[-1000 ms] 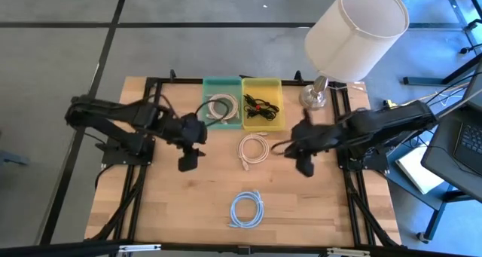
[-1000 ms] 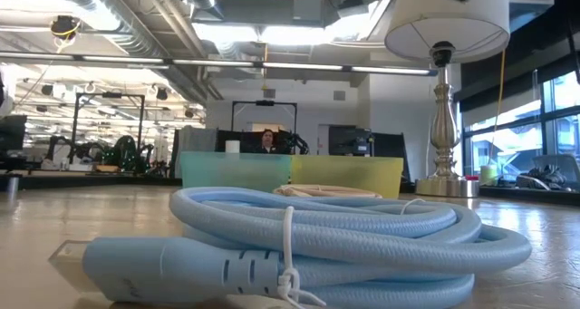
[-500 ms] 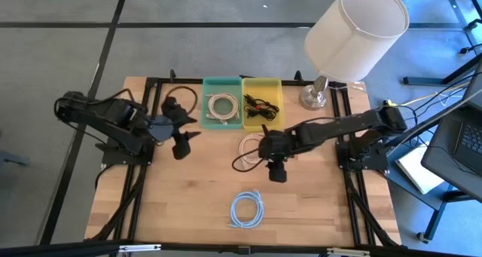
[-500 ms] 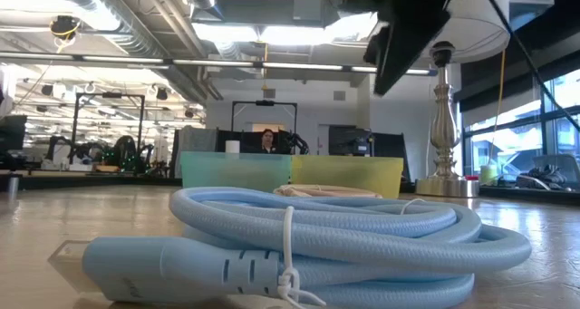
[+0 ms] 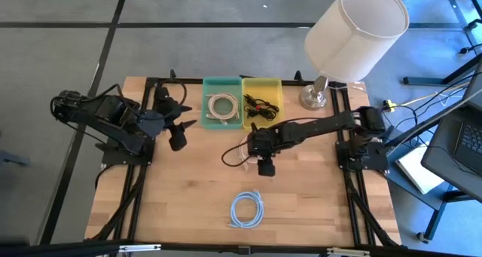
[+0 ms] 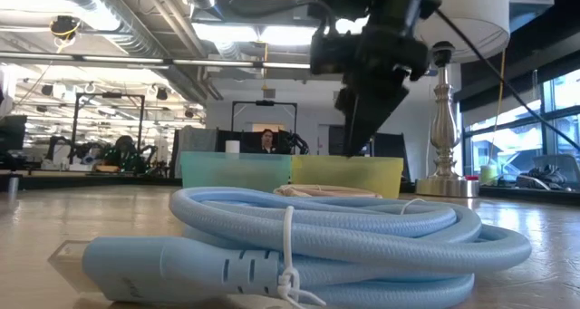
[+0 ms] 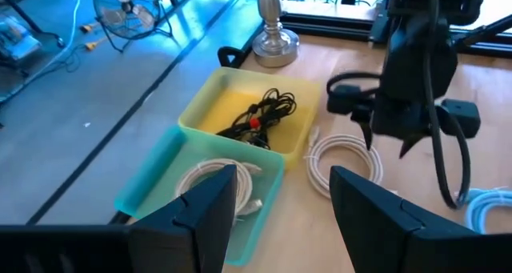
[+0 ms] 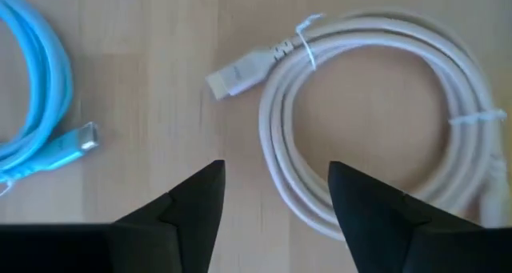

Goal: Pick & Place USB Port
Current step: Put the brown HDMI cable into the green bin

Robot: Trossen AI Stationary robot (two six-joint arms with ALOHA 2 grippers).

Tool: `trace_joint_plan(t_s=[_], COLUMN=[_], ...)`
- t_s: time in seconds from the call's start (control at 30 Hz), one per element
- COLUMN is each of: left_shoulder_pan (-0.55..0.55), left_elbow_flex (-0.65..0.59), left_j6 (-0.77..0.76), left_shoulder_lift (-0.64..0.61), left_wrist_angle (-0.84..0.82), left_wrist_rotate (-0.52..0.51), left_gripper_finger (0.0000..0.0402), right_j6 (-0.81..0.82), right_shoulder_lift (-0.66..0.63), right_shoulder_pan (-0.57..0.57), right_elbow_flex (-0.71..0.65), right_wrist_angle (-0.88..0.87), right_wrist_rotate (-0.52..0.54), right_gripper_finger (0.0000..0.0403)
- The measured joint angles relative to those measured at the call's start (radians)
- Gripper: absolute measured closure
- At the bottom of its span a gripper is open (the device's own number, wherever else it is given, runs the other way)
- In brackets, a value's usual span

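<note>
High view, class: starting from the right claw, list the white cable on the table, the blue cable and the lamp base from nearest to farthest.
From the right claw:
1. White cable, right beside it at mid-table.
2. Blue cable, toward the near edge.
3. Lamp base, at the far right corner.

You're looking at an open-plan office or lab floor. Behind the wooden table (image 6: 54,214) there are exposed ceiling ducts (image 6: 100,5), strip lights, and a person (image 6: 267,141) at monitors

- A lamp (image 5: 354,38) with a white shade is seen at the table's (image 5: 173,212) far right corner.
- A person (image 6: 267,140) is seen seated in the room beyond.
- A fan (image 7: 126,2) stands on the floor.
</note>
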Motion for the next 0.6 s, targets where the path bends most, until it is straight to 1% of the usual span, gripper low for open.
trace_joint_plan(t_s=[0.13, 0.33, 0.6], left_shoulder_pan=[0.000, 0.000, 0.000], left_elbow_flex=[0.000, 0.000, 0.000], left_j6=[0.019, 0.021, 0.029], left_shoulder_lift=[0.000, 0.000, 0.000], left_wrist_angle=[0.000, -0.005, -0.005], left_wrist_rotate=[-0.007, -0.008, -0.007], left_gripper_finger=[0.0206, 0.0206, 0.0206], right_j6=[-0.006, -0.006, -0.025], right_shoulder_lift=[0.058, 0.126, 0.155], right_shoulder_pan=[-0.006, -0.006, -0.012], right_elbow_flex=[0.000, 0.000, 0.003], right_wrist_angle=[0.045, 0.095, 0.191], right_wrist_rotate=[-0.061, -0.081, -0.080], right_gripper_finger=[0.0184, 0.0196, 0.0199])
